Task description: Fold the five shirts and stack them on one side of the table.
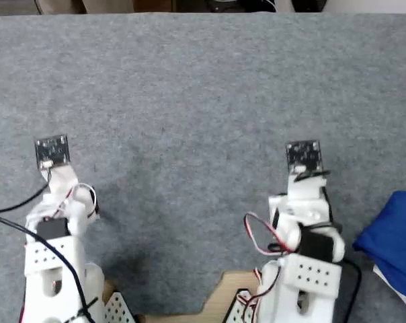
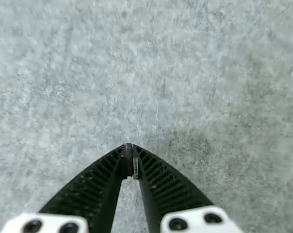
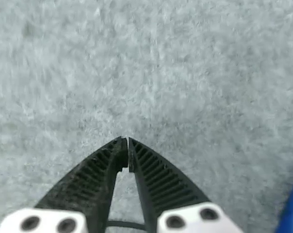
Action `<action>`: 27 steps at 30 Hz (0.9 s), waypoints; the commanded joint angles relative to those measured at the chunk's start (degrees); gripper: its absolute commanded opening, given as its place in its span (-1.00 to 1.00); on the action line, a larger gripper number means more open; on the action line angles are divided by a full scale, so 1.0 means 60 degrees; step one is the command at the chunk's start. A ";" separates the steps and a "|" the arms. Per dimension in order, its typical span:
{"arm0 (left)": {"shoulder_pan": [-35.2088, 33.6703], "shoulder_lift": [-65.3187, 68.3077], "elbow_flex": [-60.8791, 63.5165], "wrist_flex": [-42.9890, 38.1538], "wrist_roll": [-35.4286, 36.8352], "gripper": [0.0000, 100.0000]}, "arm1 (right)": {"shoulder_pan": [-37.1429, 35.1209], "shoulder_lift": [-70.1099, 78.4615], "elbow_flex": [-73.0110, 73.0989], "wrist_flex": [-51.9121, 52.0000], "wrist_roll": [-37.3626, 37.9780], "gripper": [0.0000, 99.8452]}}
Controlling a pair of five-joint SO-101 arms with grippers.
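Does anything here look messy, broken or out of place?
Nothing looks broken or spilled. The one oddity is a blue cloth at the edge of the table beside the right arm, cut off by the picture, so its folding can't be judged. The left end effector and right end effector are shut on nothing.

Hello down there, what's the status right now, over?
Left gripper shut, empty, over grey felt table. Right gripper shut, empty. Blue cloth shirt at table's right edge, untouched. Nothing seen lying between it and right gripper.

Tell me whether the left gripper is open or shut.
Shut: on the left gripper the black tips touch, nothing between them.
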 commanded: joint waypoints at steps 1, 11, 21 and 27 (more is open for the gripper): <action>0.0088 -0.0740 0.0996 -0.0747 -0.0029 -0.96 | -0.0095 -0.1385 0.1253 -0.0278 0.0015 -0.99; 0.0088 -0.3231 0.2227 0.0176 0.0000 -0.96 | -0.0139 -0.5033 0.2073 0.2212 0.0015 -0.99; 0.0147 -0.4842 0.2227 0.2960 0.0015 -0.96 | -0.0066 -0.4857 0.2073 0.2623 0.0029 -0.99; 0.0147 -0.5546 0.2212 0.4059 0.0015 -0.96 | -0.0066 -0.4857 0.2073 0.2623 0.0029 -0.99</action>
